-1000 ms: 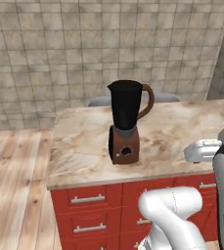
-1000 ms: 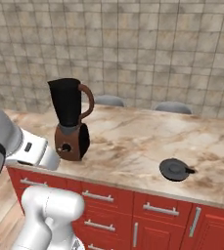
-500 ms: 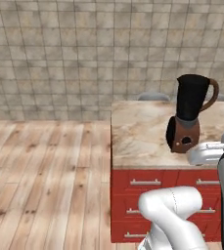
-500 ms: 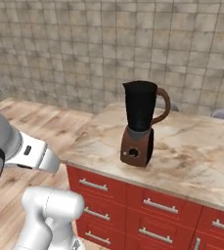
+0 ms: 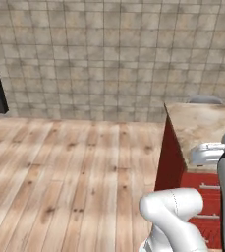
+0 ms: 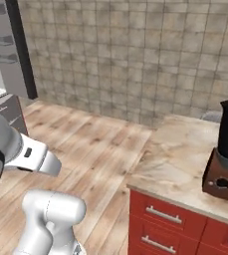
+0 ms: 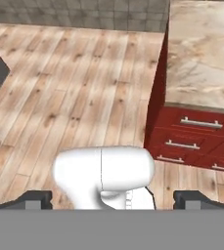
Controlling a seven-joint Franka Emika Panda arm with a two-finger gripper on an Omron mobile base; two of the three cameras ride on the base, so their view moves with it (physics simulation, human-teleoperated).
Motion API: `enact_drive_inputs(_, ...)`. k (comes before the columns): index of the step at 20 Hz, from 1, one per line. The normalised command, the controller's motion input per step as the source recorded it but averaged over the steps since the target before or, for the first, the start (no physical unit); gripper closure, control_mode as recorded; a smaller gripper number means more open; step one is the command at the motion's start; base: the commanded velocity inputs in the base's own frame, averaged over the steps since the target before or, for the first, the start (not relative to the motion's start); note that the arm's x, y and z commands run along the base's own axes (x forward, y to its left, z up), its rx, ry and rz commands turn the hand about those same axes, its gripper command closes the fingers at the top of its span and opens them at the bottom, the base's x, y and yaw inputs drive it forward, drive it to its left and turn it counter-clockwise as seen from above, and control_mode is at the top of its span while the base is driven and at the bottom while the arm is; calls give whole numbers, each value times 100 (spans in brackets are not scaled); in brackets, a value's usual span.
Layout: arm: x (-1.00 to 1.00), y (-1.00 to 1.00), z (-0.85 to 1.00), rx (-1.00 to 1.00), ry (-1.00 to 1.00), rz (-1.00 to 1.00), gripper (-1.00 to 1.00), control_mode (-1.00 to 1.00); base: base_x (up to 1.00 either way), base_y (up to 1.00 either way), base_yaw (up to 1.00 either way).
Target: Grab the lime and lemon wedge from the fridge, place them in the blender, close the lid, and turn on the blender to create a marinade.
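Claw (image 7: pixel 111 197) empty, tips wide apart, aimed down at the floor; fridge (image 6: pixel 1 74) lies far left, well away from worktop (image 6: pixel 185 164) corner.

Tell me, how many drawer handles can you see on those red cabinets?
4 in the hand view: top handle, middle handle, bottom handle, stacked on one cabinet, plus one at the right edge. More may be hidden off-frame.
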Motion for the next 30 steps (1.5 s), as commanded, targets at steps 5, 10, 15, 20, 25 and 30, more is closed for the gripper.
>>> enact_drive_inputs(5, 0, 0, 0, 0, 0, 0, -100, 100, 53, 100, 32)
enact_drive_inputs(10, 0, 0, 0, 0, 0, 0, -100, 100, 85, 95, 40)
enact_drive_inputs(15, 0, 0, 0, 0, 0, 0, -100, 100, 100, -18, 23)
enact_drive_inputs(20, 0, 0, 0, 0, 0, 0, -100, 100, 100, -66, 23)
enact_drive_inputs(25, 0, 0, 0, 0, 0, 0, -100, 100, 100, -63, 32)
enact_drive_inputs(30, 0, 0, 0, 0, 0, 0, -100, 100, 61, -23, 78)
